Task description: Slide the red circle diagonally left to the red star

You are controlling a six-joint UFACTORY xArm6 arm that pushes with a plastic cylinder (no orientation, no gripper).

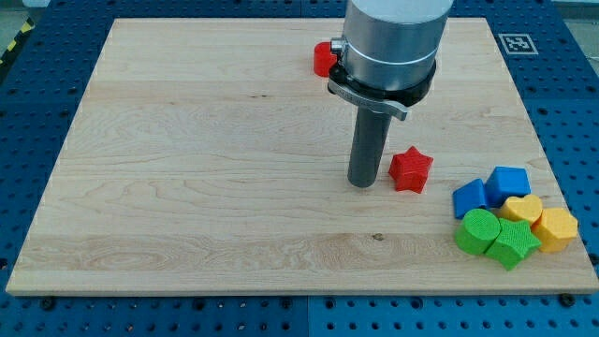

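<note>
While my tip point(363, 183) rests bare, holding nothing, at nine o'clock of the red star point(410, 170), it must next circle behind the half-hidden red circle point(323, 59) at twelve o'clock.

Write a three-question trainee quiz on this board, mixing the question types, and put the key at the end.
1. True or false: my tip touches the red star.
2. Which block is partly hidden behind the arm near the view's top? A) a blue block B) the red circle C) a green block
3. Fill in: the cluster of blue, yellow and green blocks sits at the view's bottom ____ of the wooden board.

Key
1. False: the tip stands just to the view's left of the star, with a small gap.
2. B
3. right
</note>
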